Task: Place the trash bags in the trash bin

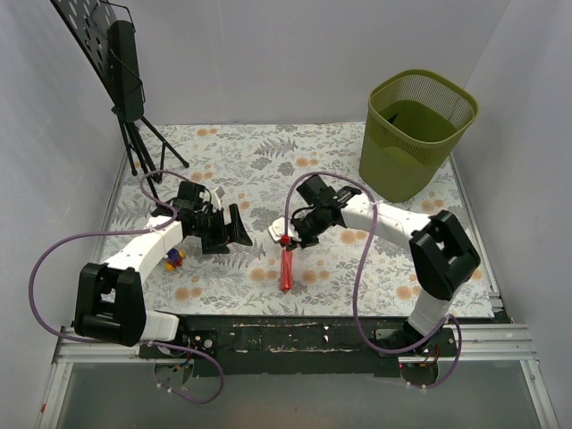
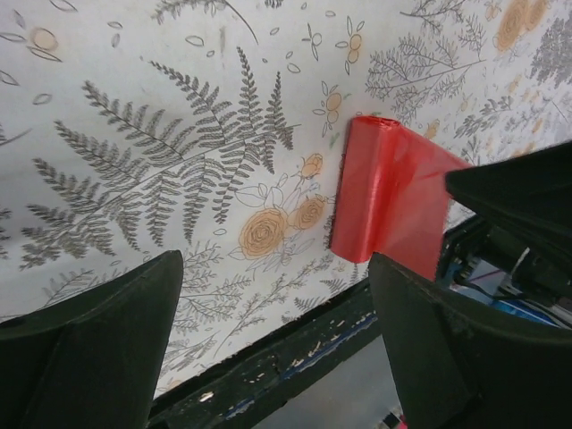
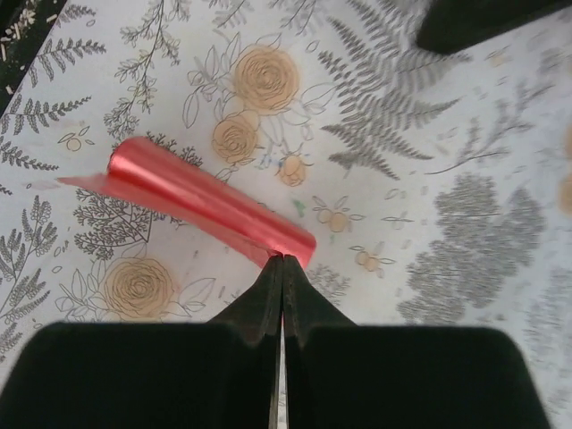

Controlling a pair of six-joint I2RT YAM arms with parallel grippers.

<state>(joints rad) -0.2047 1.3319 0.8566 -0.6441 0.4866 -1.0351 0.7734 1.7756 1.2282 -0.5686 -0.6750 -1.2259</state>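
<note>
We judge the task barely begun: the bag (image 1: 286, 268), a tight red roll, lies on the counter (image 1: 268, 161) well apart from the bin (image 1: 404, 165), toward its near-left, and no red shows inside the bin's mouth. The right fingers (image 3: 268, 304) are pressed together with their tips at the end of the roll nearest the bin, and they seem to pinch it, though we cannot tell whether the roll is off the counter at all. The left fingers (image 2: 98, 349) are spread wide around nothing, on the side of the bag away from the bin. What is left is the lift, the carry and the drop. The bin sits in the far right corner, close to the walls, so we think the approach should come from its near-left over bare counter, high enough to clear the rim. A stand (image 1: 125, 71) is well apart from the bin, at the far left.
</note>
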